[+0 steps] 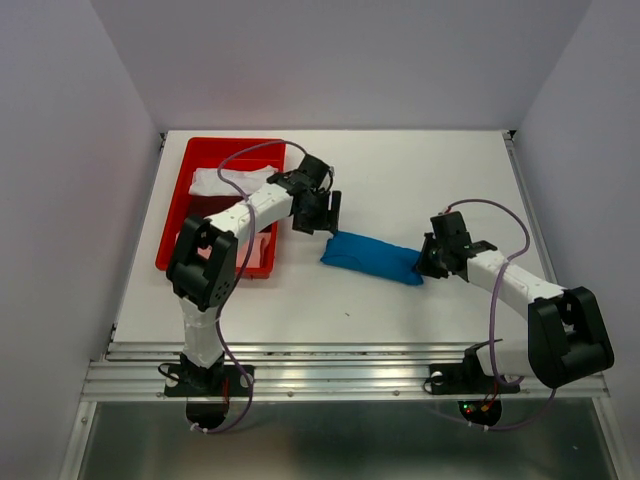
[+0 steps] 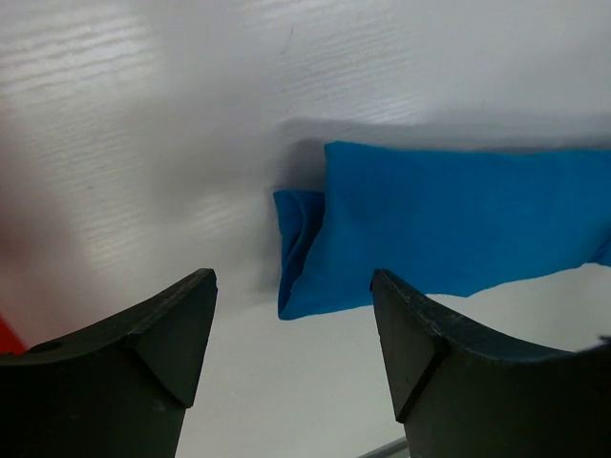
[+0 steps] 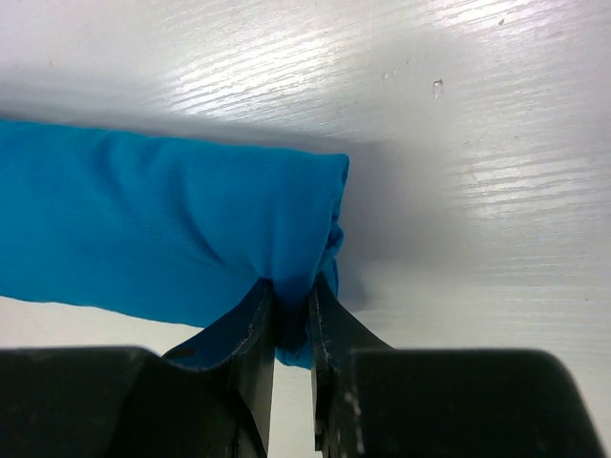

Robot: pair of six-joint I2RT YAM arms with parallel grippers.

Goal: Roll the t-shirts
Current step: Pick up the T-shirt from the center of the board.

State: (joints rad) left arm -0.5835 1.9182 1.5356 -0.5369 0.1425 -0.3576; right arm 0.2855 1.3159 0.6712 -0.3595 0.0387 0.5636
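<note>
Your blue t-shirt [image 1: 370, 258] lay on the white table [image 1: 450, 180] as a tight roll. It was a little to the right of the red tray [image 1: 172, 225] and apart from it, slanting from upper left to lower right in the overhead view.

Your right gripper [image 1: 428, 262] had hold of the roll's right end. In its wrist view the two fingers [image 3: 245, 329] stood nearly together, with a fold of the blue t-shirt [image 3: 162, 224] pinched between them at the near corner of that end. The rest of the roll stretched away to the left, resting on the table [image 3: 477, 143].

Your left gripper [image 1: 328, 212] was spread wide and held nothing. It hung over the left end of the roll, pointing down. In its wrist view the two dark fingers [image 2: 167, 345] framed that end from either side without touching it. There the blue t-shirt [image 2: 458, 215] showed an inner layer poking out of the roll's end, with bare table [image 2: 143, 143] beside it.

In the tray you had a white t-shirt [image 1: 215, 180] at the far end. At the near end was a pale pink cloth [image 1: 262, 246], partly hidden by the left arm.
</note>
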